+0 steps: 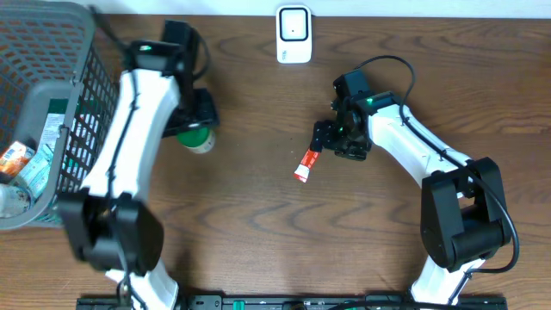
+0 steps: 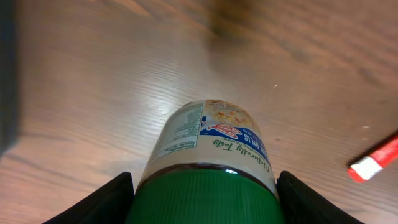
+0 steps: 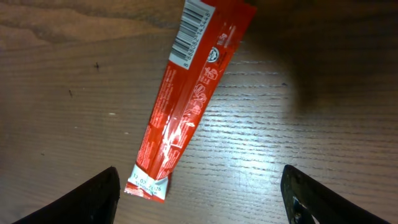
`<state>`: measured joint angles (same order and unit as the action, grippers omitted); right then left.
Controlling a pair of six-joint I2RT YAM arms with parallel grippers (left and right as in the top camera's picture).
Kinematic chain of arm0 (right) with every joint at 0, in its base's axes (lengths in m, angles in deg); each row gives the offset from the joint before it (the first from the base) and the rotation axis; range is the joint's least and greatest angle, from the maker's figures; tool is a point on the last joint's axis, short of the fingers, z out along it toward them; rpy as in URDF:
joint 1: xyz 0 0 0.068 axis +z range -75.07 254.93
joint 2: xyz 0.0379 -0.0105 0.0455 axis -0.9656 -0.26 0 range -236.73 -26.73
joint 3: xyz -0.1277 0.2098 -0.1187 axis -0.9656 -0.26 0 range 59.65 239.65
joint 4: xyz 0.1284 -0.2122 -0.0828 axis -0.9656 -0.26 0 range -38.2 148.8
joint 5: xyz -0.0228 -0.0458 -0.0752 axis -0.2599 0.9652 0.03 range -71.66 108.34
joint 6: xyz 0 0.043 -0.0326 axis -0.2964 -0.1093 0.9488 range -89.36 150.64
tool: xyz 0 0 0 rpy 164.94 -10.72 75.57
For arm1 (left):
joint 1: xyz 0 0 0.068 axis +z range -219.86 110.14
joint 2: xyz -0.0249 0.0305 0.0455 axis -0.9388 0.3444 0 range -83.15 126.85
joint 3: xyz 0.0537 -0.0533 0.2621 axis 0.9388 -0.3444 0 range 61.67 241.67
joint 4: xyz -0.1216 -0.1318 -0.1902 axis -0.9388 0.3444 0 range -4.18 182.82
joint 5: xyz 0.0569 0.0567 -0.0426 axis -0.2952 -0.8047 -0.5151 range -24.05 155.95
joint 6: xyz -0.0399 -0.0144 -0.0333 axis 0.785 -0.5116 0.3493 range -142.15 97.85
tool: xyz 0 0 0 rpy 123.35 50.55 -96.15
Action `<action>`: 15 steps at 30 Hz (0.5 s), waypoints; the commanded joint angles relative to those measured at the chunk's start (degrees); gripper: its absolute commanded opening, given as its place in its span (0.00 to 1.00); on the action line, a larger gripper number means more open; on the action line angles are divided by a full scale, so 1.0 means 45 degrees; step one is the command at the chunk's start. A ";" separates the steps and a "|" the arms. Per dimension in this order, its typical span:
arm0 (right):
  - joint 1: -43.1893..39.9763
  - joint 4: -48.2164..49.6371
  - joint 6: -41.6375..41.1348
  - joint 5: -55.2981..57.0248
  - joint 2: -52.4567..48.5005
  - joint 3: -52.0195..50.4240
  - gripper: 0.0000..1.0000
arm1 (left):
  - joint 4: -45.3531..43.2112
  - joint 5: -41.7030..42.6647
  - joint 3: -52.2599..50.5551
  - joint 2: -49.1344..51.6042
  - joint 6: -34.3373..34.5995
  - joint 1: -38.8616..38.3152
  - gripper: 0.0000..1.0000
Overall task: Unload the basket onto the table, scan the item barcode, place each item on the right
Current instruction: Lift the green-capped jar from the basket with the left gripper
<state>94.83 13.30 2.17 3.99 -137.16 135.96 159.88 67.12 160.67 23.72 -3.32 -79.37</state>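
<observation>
Overhead view. The wooden surface (image 1: 258, 215) carries a grey wire basket (image 1: 86, 95) at its left edge with several packages inside. A white scanner unit (image 1: 294, 34) stands at the middle of the far edge. The left gripper (image 1: 195, 120) is left of centre, in the far half, with a green-lidded jar (image 1: 199, 139) at its tip. The red packet (image 1: 305, 166) lies flat near the middle of the surface and runs diagonally. The right gripper (image 1: 328, 140) hangs over the packet's far end.

Left wrist view. The jar (image 2: 211, 140) is held upright above the table, green lid (image 2: 205, 199) toward the camera, label showing. The two black fingers (image 2: 115, 202) press against the lid on either side, so the left gripper (image 2: 205, 186) is clamped on the jar. One end of the red packet (image 2: 375, 163) shows at the right frame edge, well apart from the jar.

Right wrist view. The red packet (image 3: 186, 99) lies on the wood, its barcode (image 3: 191, 28) facing up at the end away from the camera. Its white-stamped end lies nearer the frame-left finger (image 3: 93, 199). The right gripper (image 3: 199, 193) is spread wide. Neither finger touches the packet, and nothing is grasped.
</observation>
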 commanded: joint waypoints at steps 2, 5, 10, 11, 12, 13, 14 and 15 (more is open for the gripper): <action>0.0102 0.0034 -0.0296 -0.0175 0.0136 -0.0049 0.78 | -0.0160 -0.0053 -0.0078 0.0996 -0.0461 -0.0612 0.55; 0.0102 0.0136 -0.0311 -0.0262 0.0136 -0.0049 0.73 | -0.0641 -0.0049 -0.0078 0.1520 -0.0661 -0.0879 0.56; 0.0272 0.0408 -0.0389 -0.0695 0.0136 -0.0053 0.70 | -0.1253 0.0573 -0.0102 0.1996 -0.0709 -0.1141 0.55; 0.0335 0.0457 -0.0389 -0.0690 0.0136 -0.0053 0.70 | -0.1365 0.0665 -0.0151 0.2050 -0.0699 -0.1185 0.55; 0.0384 0.0495 -0.0389 -0.0690 0.0136 -0.0053 0.70 | -0.1477 0.0670 -0.0228 0.2059 -0.0699 -0.1243 0.55; 0.0447 0.0515 -0.0389 -0.0685 0.0136 -0.0053 0.70 | -0.1574 0.0651 -0.0325 0.2069 -0.0704 -0.1292 0.55; 0.0510 0.0525 -0.0389 -0.0685 0.0136 -0.0053 0.70 | -0.1642 0.0651 -0.0432 0.2069 -0.0704 -0.1345 0.56; 0.0568 0.0529 -0.0384 -0.0685 0.0136 -0.0053 0.70 | -0.1700 0.0651 -0.0554 0.2069 -0.0704 -0.1399 0.55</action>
<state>96.16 15.45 1.08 1.89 -137.16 135.96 152.21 69.11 159.62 32.86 -5.70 -84.99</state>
